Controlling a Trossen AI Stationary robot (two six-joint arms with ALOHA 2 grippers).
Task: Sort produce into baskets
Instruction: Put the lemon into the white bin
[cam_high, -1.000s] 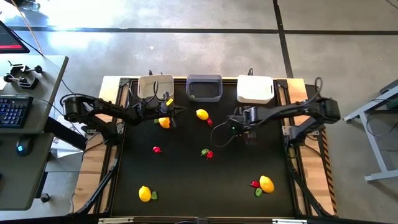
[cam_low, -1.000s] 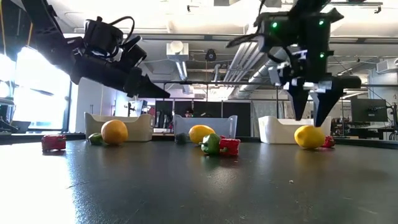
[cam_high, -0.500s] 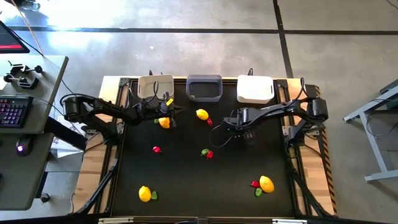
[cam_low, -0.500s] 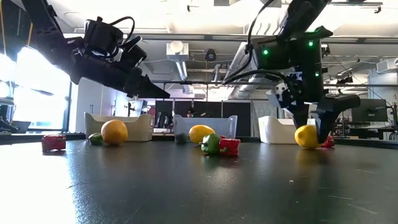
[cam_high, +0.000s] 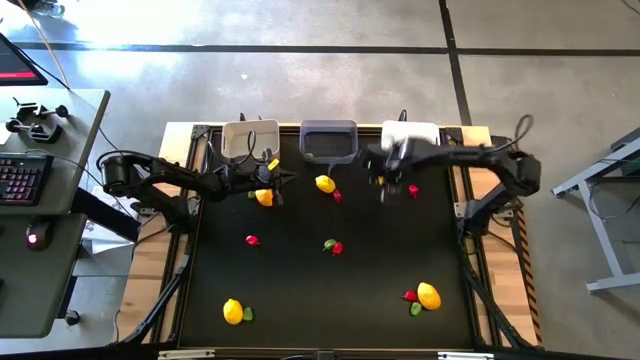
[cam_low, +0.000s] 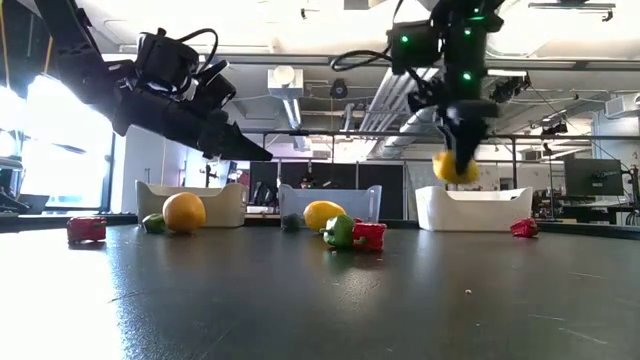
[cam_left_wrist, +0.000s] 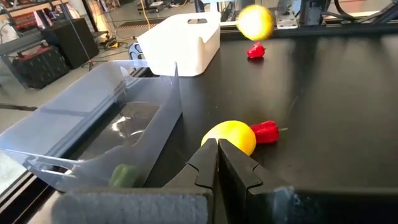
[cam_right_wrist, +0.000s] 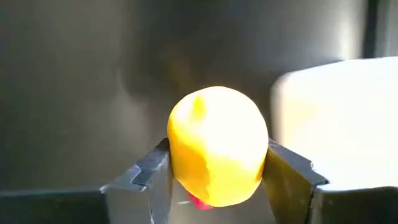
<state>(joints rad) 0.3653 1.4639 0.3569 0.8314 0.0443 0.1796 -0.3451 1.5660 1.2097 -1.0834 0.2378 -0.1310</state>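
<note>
The right gripper (cam_right_wrist: 217, 174) is up in the air with a yellow lemon (cam_right_wrist: 217, 163) squeezed tight between its two fingers. It hangs close to the white basket (cam_high: 411, 143) at the back of the table (cam_high: 330, 290), just by its front edge. A small red piece (cam_high: 413, 190) lies on the table below it.

The left gripper (cam_left_wrist: 217, 163) is over by the cream basket (cam_high: 250, 139), with its fingers pressed together and nothing in them. An orange fruit (cam_high: 264, 197) sits on the table just beside it.

The grey basket (cam_high: 328, 140) is in the middle (the left wrist view shows a green piece (cam_left_wrist: 124, 176) inside a see-through one). In front of it lie another lemon (cam_high: 324, 183) and a red piece (cam_high: 337, 196), touching each other.

More bits are spread about the table: a red one alone (cam_high: 251, 240), a green and red pair (cam_high: 333, 246) in the middle, a lemon with a green piece (cam_high: 234, 311) near the front left, and a lemon with red and green pieces (cam_high: 428, 295) near the front right
</note>
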